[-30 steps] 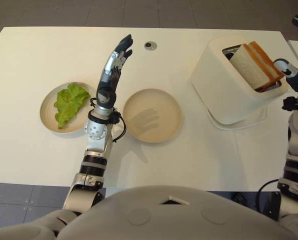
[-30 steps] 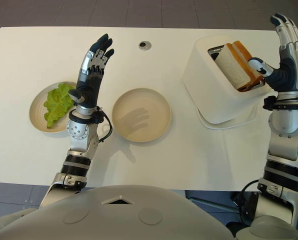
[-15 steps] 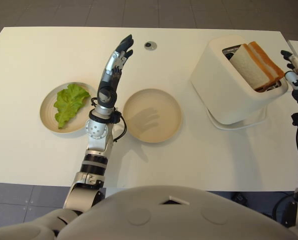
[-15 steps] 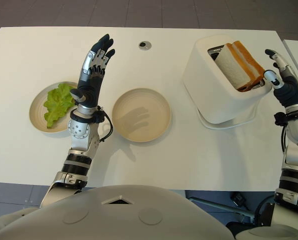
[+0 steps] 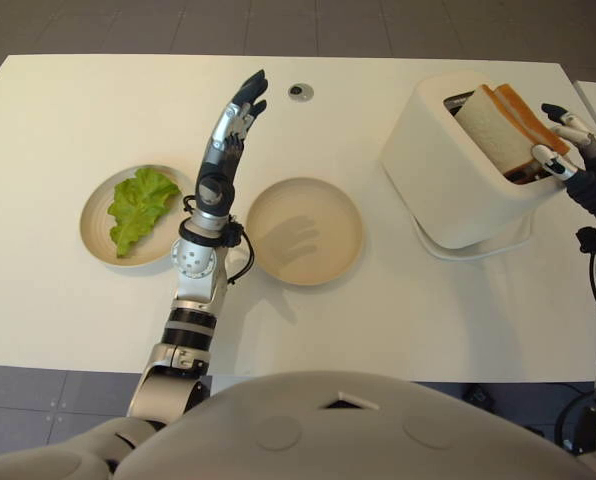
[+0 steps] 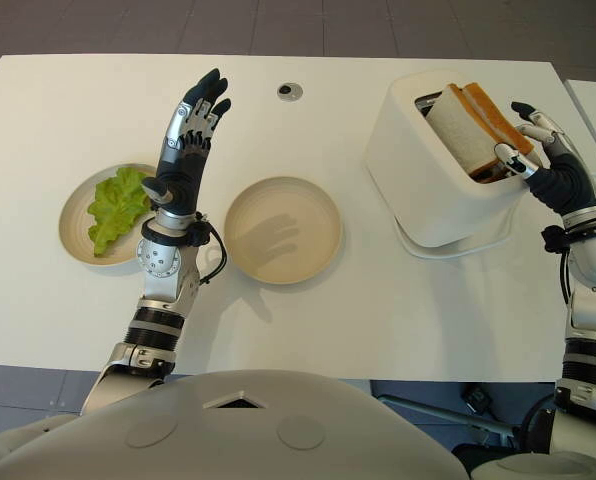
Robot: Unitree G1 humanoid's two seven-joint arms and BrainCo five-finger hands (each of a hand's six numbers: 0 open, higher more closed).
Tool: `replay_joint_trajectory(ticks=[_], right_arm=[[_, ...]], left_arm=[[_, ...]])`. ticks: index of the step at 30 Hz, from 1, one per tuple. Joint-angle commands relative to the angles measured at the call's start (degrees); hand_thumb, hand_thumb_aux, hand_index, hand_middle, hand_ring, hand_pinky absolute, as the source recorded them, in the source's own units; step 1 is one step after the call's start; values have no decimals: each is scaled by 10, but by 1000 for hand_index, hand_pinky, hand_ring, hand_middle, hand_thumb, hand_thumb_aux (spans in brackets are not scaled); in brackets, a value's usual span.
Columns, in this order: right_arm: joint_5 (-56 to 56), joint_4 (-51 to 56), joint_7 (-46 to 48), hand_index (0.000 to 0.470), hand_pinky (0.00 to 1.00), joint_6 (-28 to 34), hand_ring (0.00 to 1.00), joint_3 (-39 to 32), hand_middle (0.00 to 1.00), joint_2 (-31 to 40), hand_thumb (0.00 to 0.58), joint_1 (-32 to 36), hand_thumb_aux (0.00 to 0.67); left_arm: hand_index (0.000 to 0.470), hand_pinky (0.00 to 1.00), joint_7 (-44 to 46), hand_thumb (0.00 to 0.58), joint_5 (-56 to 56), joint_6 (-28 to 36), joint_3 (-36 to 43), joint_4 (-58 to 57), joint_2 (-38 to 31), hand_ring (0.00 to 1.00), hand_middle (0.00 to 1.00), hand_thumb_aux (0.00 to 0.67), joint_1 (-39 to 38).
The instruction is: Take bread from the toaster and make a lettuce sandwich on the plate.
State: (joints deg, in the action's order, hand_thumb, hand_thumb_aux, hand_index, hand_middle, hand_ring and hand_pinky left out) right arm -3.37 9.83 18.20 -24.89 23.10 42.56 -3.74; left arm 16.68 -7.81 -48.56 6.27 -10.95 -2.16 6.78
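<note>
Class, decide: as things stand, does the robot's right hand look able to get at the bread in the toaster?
Probably yes. The right hand sits close beside the bread, which sticks up out of the toaster, and nothing lies between them.

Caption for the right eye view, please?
Right hand at the bread in the toaster, left hand raised between lettuce and empty plate.

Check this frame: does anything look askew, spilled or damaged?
The toaster on the right stands upright, a rim of its base showing below. Its bread slices lean out of the slot toward the right hand. Nothing looks spilled or damaged; the lettuce lies on its plate.
</note>
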Motion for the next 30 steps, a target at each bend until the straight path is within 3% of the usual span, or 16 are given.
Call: replay_joint_trajectory(ticks=[1,17,18,19,20,30], right_arm=[[35,-3,13,470,0,1,0,12,0,-3,580,-5,670],[73,-24,-28,470,0,18,0,50,0,-17,580,22,670],[68,-22,-29,319,0,19,0,47,0,-16,520,21,455],[60,-18,-34,229,0,21,0,44,0,-16,427,22,326],[49,-13,-39,0,0,23,0,39,0,-15,0,23,0],[-46,74,-61,0,0,22,0,-43,0,-10,0,62,0]], left_arm=[[0,0,1,0,7,-1,-3,-2,-2,0,0,0,2],[0,0,2,0,6,0,-2,2,-4,0,0,0,-4],[0,0,3,0,6,0,-1,3,-4,0,0,0,-5],[0,0,3,0,6,0,-1,3,-4,0,0,0,-5],[0,0,3,0,6,0,0,3,-4,0,0,0,-5],[0,0,0,0,9,2,0,6,-2,0,0,0,-7]])
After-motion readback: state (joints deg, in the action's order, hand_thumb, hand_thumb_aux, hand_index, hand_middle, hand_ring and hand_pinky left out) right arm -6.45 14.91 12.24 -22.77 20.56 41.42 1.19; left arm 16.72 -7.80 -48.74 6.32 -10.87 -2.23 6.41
